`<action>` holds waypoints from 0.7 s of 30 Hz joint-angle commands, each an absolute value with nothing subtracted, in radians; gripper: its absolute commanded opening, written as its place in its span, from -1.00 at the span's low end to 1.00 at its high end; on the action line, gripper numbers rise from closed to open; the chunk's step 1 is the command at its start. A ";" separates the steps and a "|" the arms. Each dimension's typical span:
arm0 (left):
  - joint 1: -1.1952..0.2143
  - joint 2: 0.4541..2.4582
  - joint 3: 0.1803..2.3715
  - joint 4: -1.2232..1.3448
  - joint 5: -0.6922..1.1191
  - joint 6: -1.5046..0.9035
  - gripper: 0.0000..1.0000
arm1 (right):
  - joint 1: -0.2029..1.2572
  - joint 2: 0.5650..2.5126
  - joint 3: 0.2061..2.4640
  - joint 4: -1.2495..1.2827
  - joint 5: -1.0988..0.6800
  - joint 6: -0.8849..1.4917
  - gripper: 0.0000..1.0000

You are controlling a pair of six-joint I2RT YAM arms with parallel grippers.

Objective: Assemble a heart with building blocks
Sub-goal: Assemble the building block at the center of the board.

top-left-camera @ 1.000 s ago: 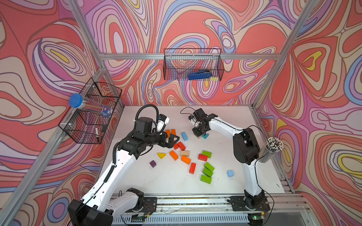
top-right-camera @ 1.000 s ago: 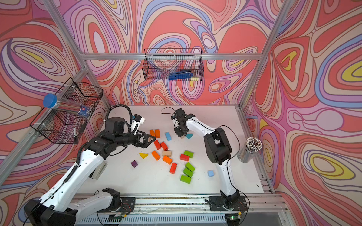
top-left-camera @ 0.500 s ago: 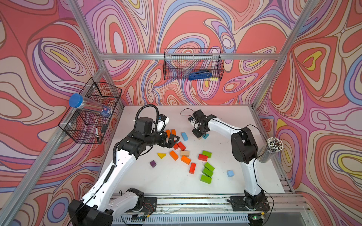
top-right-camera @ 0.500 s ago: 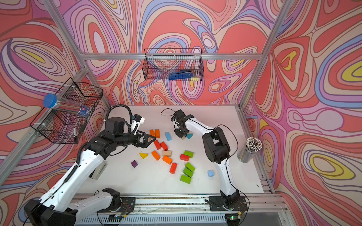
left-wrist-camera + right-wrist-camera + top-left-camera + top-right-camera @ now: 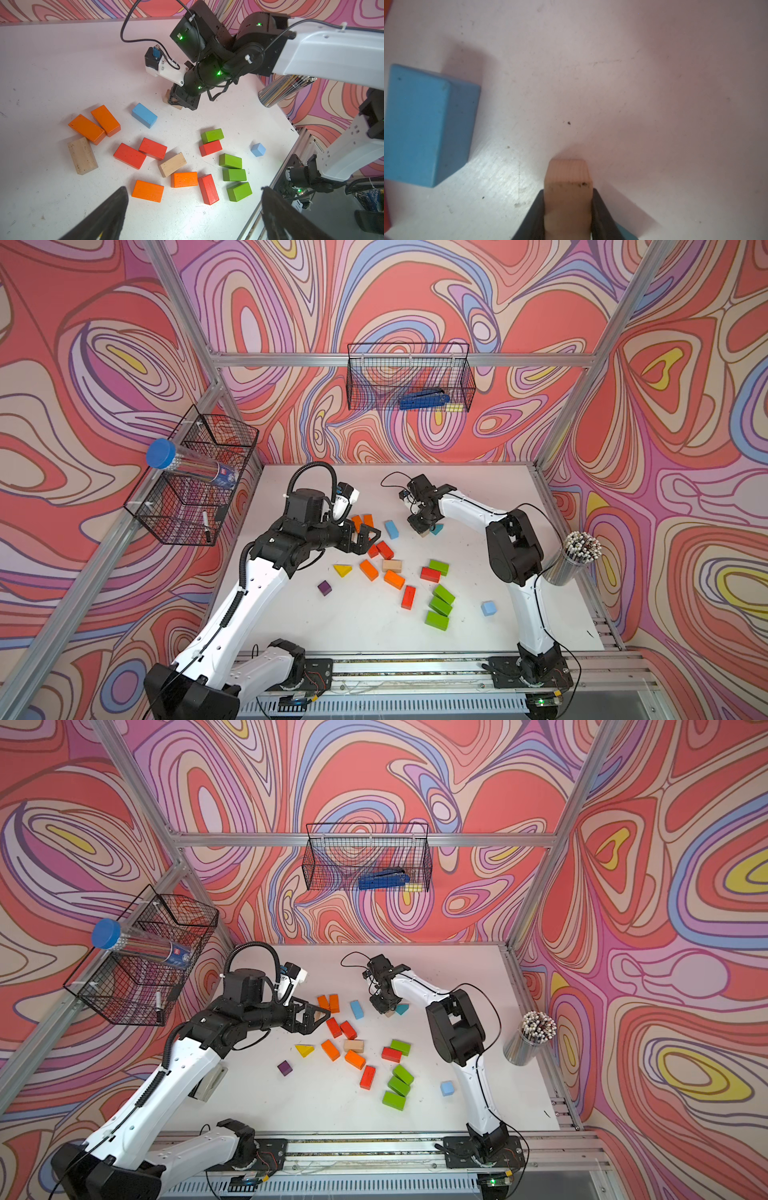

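Right tool [image 5: 181, 101] largely hides the plain wooden block [image 5: 166, 96] it clamps.

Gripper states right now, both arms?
Left gripper: open, holding nothing.
Right gripper: closed on the plain wood block.
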State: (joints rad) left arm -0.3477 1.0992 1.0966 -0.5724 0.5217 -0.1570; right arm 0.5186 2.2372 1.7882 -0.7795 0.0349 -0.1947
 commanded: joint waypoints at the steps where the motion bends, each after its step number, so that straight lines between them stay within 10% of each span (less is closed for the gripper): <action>1: -0.349 1.098 1.087 -0.561 0.515 -0.143 1.00 | 0.524 2.264 1.817 -0.773 0.053 -0.203 -0.41; 21: -0.348 1.093 1.087 -0.563 0.504 -0.140 1.00 | 0.520 2.264 1.804 -0.753 0.067 -0.199 -0.35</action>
State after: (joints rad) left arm -0.3477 1.0992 1.0966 -0.5724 0.5079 -0.1570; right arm 0.5186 2.2436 1.7962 -0.7708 0.0563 -0.1974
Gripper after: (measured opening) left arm 0.997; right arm 0.330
